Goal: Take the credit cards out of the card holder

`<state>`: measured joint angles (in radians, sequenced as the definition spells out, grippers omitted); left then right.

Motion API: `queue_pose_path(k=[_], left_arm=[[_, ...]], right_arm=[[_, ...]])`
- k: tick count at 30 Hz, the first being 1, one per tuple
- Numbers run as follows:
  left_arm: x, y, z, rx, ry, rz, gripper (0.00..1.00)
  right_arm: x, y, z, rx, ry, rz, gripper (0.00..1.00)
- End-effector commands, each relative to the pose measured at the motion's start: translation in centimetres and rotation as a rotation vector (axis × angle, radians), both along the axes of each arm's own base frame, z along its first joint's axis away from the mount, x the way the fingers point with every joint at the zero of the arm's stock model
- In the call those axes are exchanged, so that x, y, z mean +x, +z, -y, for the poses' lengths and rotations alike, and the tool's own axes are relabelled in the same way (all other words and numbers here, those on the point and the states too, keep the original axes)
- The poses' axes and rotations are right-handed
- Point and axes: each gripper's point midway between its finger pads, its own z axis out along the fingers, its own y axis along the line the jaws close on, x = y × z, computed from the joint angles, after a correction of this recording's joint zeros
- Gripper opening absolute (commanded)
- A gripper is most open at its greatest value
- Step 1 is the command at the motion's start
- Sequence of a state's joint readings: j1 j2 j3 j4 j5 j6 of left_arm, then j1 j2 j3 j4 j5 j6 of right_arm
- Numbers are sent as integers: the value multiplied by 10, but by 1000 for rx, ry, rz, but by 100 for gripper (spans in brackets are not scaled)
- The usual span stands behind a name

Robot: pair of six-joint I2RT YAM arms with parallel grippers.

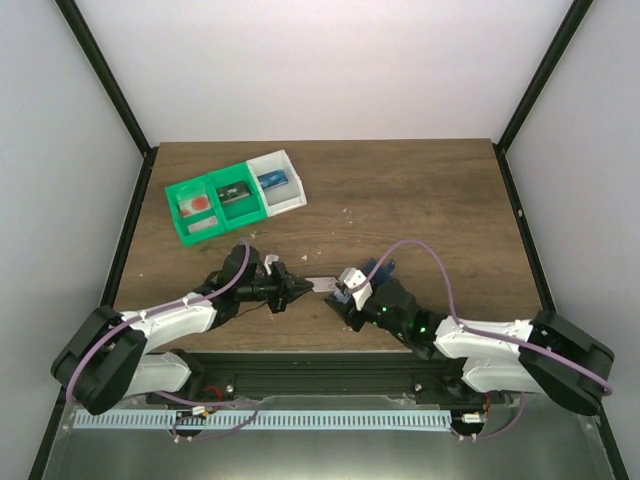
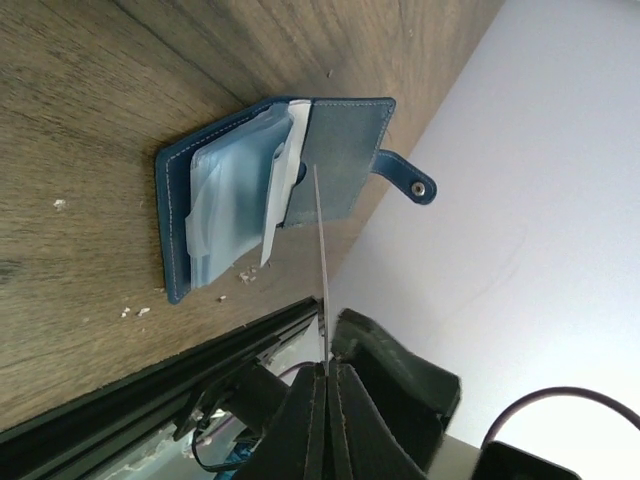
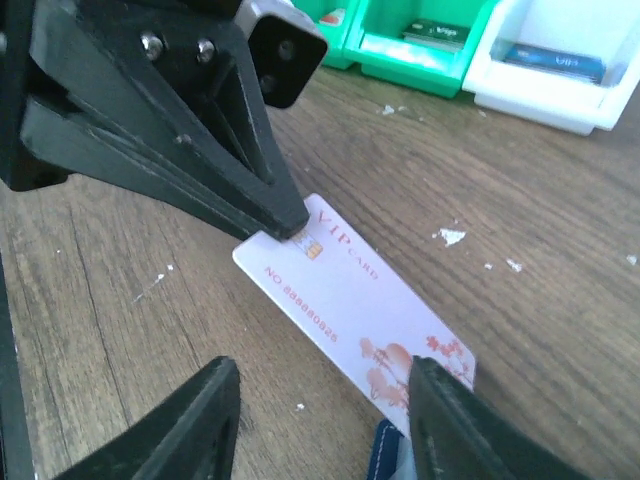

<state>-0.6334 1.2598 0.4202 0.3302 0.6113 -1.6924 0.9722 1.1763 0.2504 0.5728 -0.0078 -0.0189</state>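
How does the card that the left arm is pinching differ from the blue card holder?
The card is pale white with red print; the card holder is blue. The card is pinched at one end by the left end effector; the card holder lies open on the table. The card is one thin sheet; the card holder carries clear sleeves. Both are rectangular.

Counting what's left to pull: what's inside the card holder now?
Clear plastic sleeves and what looks like one white card edge show in the card holder. The sleeves hide whether more cards lie beneath.
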Motion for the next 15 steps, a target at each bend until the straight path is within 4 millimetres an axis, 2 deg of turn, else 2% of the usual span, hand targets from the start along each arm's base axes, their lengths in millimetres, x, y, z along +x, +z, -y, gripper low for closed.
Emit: queue_pose_path(k=[1, 5, 9, 12, 15], left_arm=[[1, 6, -3, -5, -1, 100, 0], [0, 8, -7, 3, -9, 201, 0], [1, 4, -16, 57, -10, 310, 0], [3, -4, -24, 120, 1, 365, 0], [6, -7, -33, 184, 9, 416, 0]], right_arm=[[3, 34, -7, 133, -63, -136, 52], [11, 43, 0, 140, -177, -308, 62], [17, 55, 8, 105, -220, -365, 63], [28, 50, 25, 62, -300, -390, 63], [39, 34, 43, -2, -375, -442, 60]])
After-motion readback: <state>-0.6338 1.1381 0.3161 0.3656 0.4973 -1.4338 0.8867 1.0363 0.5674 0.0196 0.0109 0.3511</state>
